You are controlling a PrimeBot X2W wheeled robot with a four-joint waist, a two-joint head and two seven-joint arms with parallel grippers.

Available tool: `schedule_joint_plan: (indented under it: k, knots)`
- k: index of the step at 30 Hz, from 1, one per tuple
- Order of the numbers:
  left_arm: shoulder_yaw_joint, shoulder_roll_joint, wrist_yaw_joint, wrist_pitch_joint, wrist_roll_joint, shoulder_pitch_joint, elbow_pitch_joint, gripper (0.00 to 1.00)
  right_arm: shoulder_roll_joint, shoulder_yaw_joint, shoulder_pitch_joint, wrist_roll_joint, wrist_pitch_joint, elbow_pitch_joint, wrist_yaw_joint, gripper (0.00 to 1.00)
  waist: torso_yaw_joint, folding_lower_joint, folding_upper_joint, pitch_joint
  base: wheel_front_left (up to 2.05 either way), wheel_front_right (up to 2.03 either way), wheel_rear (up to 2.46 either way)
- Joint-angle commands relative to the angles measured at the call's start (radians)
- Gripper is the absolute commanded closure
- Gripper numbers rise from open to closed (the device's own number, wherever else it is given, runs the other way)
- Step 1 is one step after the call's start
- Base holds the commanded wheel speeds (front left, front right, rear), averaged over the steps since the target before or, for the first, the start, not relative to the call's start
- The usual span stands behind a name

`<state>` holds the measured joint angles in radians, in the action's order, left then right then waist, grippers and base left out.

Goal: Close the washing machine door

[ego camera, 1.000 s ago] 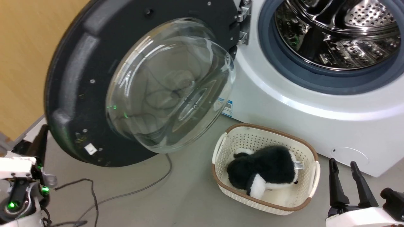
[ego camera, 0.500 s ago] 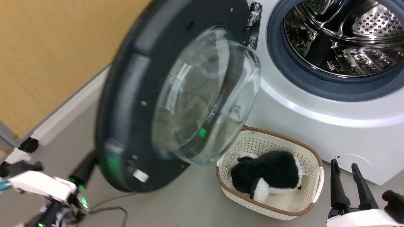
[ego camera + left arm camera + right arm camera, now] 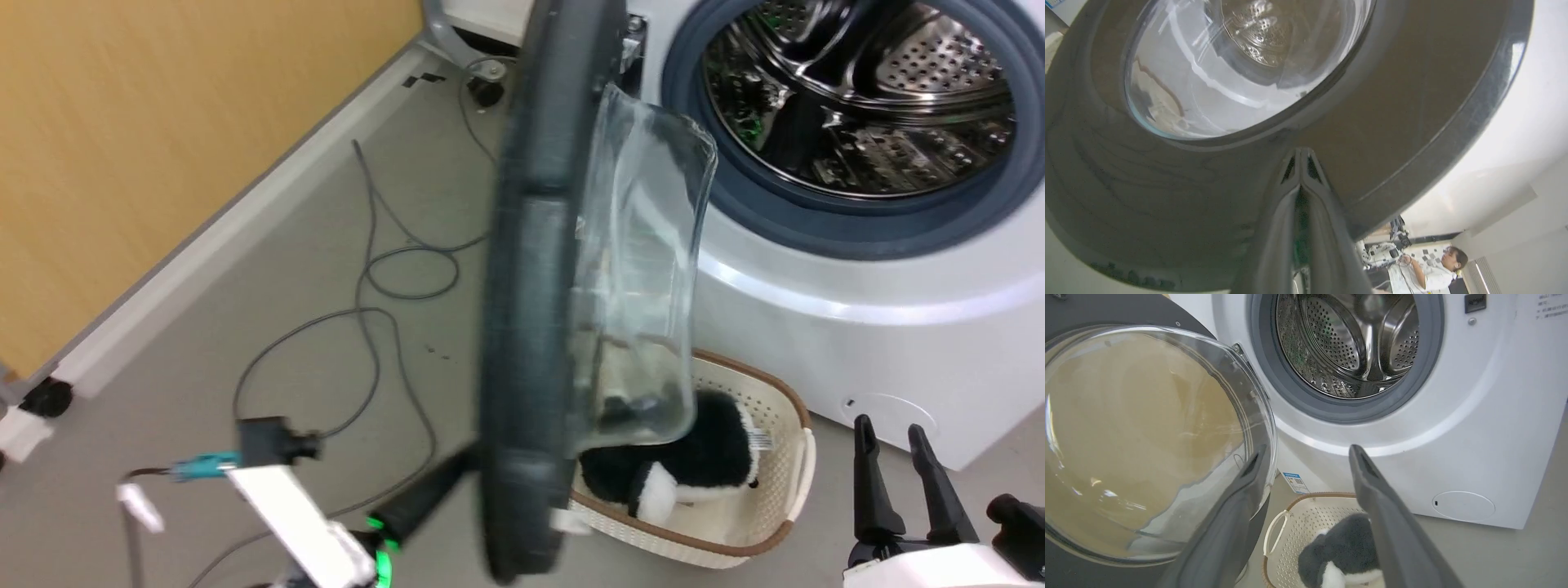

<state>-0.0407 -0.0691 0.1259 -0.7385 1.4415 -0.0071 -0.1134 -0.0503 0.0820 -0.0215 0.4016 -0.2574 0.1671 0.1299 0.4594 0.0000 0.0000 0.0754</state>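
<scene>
The washing machine (image 3: 857,327) is seen ahead of the right gripper (image 3: 887,426). Its white front rises just beyond the fingertips, and its drum (image 3: 857,98) is left uncovered inside the grey-blue gasket (image 3: 816,220), above and ahead of that gripper. The washing machine door (image 3: 522,327) is hinged at the machine's left side and swung about halfway, so that it is viewed edge-on from the head, between the two grippers; it is not latched. Its bulging glass is turned toward the right gripper and is seen to the left of that gripper's fingers in the right wrist view. Its glossy black outer face is presented to the left gripper (image 3: 1300,163). The left gripper's fingers are pressed together with nothing between them, and their tips appear to be set against the black rim beside the glass window. The right gripper is held spread wide and empty, apart from the door. A cream basket (image 3: 784,506) is placed on the floor just left of and ahead of the right gripper, and a black-and-white plush toy (image 3: 694,465) is laid inside it. A grey cable (image 3: 367,245) is looped on the floor ahead of the left gripper. A round service cap (image 3: 890,408) is seen just past the right fingertips. A person (image 3: 1433,273) is glimpsed beyond the door's edge in the left wrist view.
</scene>
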Motion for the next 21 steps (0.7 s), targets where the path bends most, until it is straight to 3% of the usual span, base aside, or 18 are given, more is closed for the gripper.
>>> schedule_joint_plan:
  k: [1,7,21]
  knots:
    - [-0.025,0.009,0.005,0.000,0.008,0.012,-0.010,1.00,0.000,0.000,-0.010,-0.008,-0.004,-0.004,0.001,0.00,-0.016,0.0000,0.0000,0.001,0.00,0.00,0.00]
    - [-0.171,0.015,0.005,0.063,0.009,0.002,-0.023,1.00,0.000,0.004,0.003,-0.023,-0.004,-0.009,0.001,0.00,-0.087,0.0000,0.0000,0.016,0.00,0.00,0.00]
    - [-0.423,0.019,0.005,0.433,-0.062,-0.169,0.138,1.00,0.000,0.003,0.030,-0.045,-0.004,-0.021,0.001,0.00,-0.291,0.0000,0.0000,0.057,0.00,0.00,0.00]
